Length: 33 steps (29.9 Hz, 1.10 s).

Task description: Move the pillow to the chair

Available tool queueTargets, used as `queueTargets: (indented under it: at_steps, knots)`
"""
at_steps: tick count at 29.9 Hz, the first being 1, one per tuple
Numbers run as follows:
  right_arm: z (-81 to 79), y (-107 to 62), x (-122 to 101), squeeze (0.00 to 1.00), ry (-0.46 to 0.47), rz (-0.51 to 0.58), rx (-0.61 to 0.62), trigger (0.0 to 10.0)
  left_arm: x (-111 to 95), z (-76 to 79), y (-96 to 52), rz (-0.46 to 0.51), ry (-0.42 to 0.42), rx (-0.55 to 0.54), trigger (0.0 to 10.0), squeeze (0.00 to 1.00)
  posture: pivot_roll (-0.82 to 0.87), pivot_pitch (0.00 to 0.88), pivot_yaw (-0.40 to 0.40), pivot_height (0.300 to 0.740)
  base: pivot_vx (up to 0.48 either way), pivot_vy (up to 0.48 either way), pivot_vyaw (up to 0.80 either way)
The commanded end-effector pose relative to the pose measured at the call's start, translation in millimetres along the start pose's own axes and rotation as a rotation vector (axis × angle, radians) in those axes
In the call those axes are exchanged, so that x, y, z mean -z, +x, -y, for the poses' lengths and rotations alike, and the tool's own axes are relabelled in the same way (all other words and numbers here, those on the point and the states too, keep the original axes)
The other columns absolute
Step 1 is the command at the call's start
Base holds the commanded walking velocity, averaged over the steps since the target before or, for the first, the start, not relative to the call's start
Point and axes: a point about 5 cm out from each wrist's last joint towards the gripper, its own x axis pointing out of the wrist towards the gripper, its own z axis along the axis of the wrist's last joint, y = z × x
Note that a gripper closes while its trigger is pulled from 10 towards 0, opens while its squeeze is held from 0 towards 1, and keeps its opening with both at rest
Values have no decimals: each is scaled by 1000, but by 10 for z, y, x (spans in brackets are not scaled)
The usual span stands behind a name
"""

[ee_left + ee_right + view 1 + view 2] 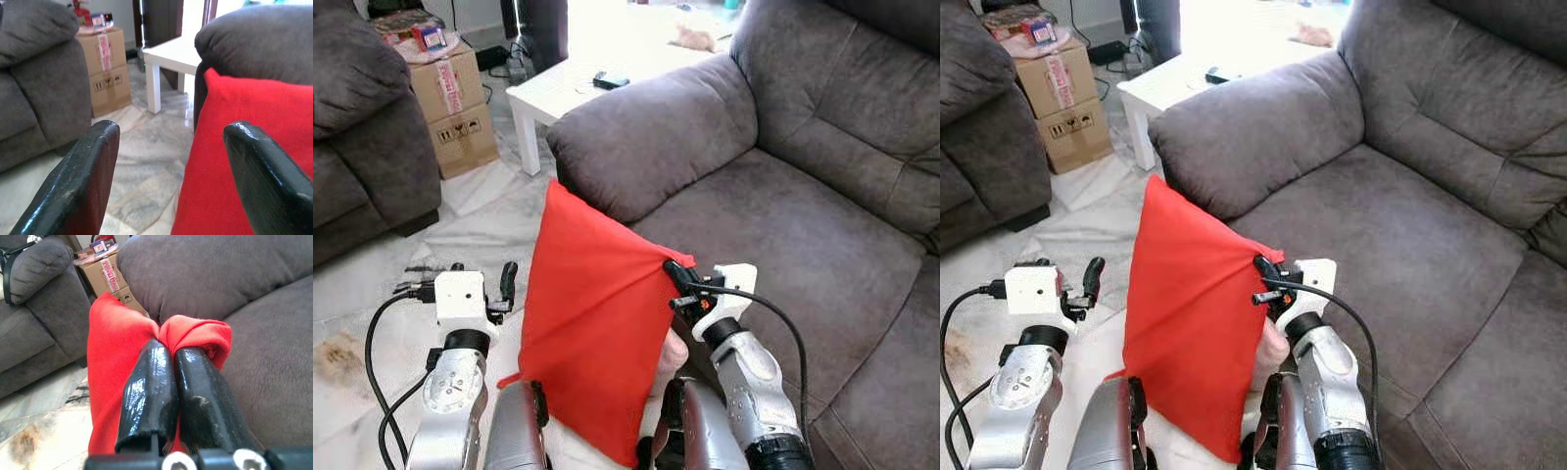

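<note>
A red pillow (592,313) hangs upright in front of me, over the floor just off the grey sofa's armrest (646,142). My right gripper (677,277) is shut on the pillow's upper right corner; the cloth (195,333) bunches around its black fingers (151,387). The left gripper (506,286) stands open just left of the pillow, with the red cloth (244,161) beside one finger and nothing between the fingers. The grey sofa seat (803,245) lies to the right of the pillow.
A second grey couch (362,137) stands at the far left. Cardboard boxes (455,103) sit behind it, beside a white low table (568,88) holding a small dark device. Marble floor (460,225) lies between the couches.
</note>
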Motion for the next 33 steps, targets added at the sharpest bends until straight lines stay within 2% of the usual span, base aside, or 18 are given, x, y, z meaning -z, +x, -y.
queueTargets:
  at_steps: [1,12,30,33]
  knots:
    - [28,25,-343,0,-60,144,10,10000,15,26,-17,1,-10,21,10000,0,170,40,-112,578,0,0,0]
    - [-43,47,-358,0,-68,136,7,10000,4,111,6,19,-30,59,10000,0,169,5,-106,578,0,0,0]
    - [-90,91,-371,0,-60,137,10,10000,23,117,0,18,-40,65,10000,0,163,6,-103,578,0,0,0]
    - [-86,102,-381,0,-61,139,12,10000,18,114,10,19,-40,63,10000,0,168,14,-105,590,0,0,0]
